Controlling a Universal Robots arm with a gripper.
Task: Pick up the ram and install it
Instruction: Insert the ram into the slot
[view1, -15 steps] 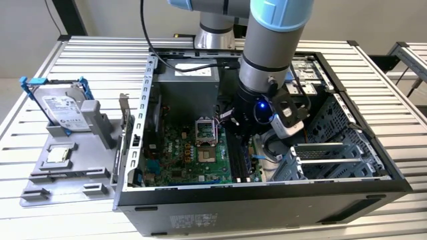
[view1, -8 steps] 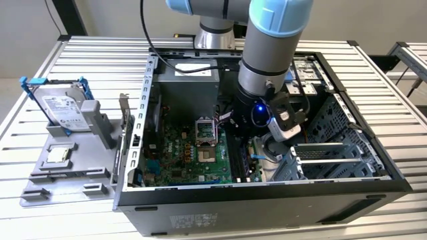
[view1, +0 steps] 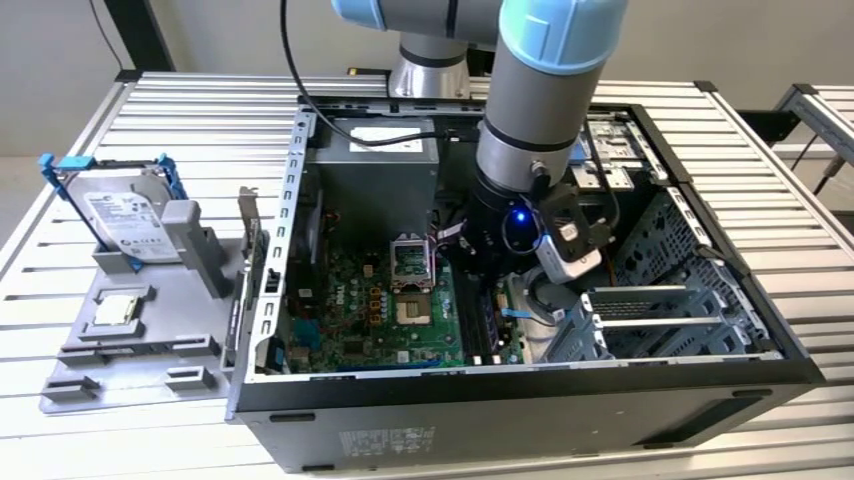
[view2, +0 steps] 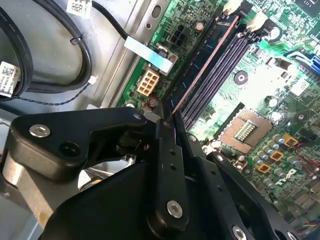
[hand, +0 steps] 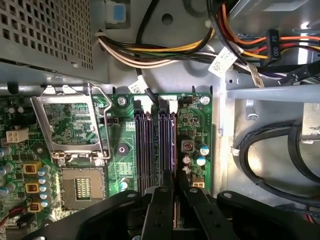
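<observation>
The ram (view2: 207, 62) is a long thin bluish board seen edge-on, standing along the memory slots (hand: 150, 145) of the green motherboard (view1: 387, 310). My gripper (view2: 167, 117) is down inside the open computer case (view1: 534, 395), and its black fingers (hand: 161, 210) are shut on the near end of the ram. In the first wrist view the gripper (hand: 175, 187) sits right over the slot nearest the motherboard's edge. In the exterior view the gripper (view1: 483, 262) is low over the motherboard, beside the processor socket (view1: 414, 265). I cannot tell how deep the ram sits in the slot.
A silver hard drive in a blue frame (view1: 127, 215) and a small square processor chip (view1: 118, 310) rest on a grey fixture at the exterior view's left. The open processor socket (hand: 80, 185), cable bundles (hand: 165, 55) and a metal drive cage (view1: 667, 310) crowd the gripper inside the case.
</observation>
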